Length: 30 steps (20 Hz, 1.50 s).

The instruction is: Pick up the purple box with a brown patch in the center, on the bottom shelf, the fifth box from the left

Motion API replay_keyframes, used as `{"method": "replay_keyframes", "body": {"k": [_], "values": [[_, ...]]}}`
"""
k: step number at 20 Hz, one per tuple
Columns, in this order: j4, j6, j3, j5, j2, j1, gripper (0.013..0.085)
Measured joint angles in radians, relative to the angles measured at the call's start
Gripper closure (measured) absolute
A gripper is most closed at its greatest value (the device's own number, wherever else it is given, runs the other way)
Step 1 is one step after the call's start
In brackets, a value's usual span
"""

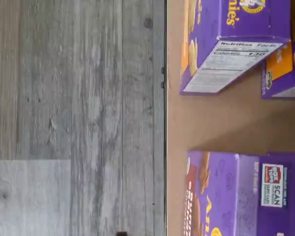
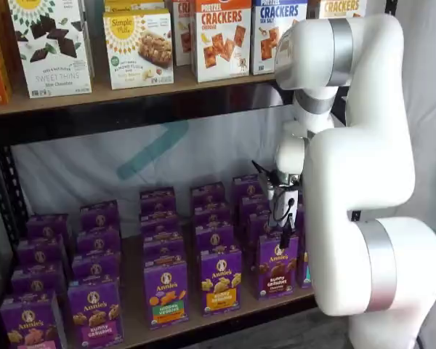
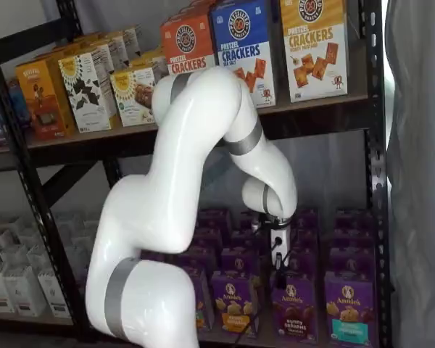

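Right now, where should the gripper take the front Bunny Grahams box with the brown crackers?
Probably the purple box by its two side faces near the top, coming from above: it stands upright, its top free, with a gap to the yellow-patch carton beside it.

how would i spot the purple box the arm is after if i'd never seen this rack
Look at the bottom shelf of the black rack, filled with small purple cartons. In the front row, the purple box stands just below the arm's tool. Its front shows brown crackers, while its neighbours show a yellow patch and a teal one.
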Motion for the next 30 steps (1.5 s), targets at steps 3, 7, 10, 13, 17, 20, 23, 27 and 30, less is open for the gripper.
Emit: {"method": "replay_keyframes", "body": {"k": [3,7,10,13,17,20,23,27,30], "values": [[-0.015,0.020,-0.029,-0.033,0.037,0.009,0.0130],[-0.006,0.019,-0.090,-0.028,0.087,0.014,0.0130],[-0.020,0.030,-0.131,-0.018,0.117,0.012,0.0130],[-0.072,0.069,-0.173,-0.006,0.149,0.004,0.0130],[-0.125,0.104,-0.217,0.010,0.182,-0.007,0.0130],[-0.158,0.127,-0.243,0.018,0.205,-0.014,0.0130],[-0.188,0.149,-0.265,0.025,0.226,-0.018,0.0130],[-0.218,0.173,-0.283,0.028,0.247,-0.020,0.0130],[-0.222,0.177,-0.289,0.027,0.257,-0.019,0.0130]]}}
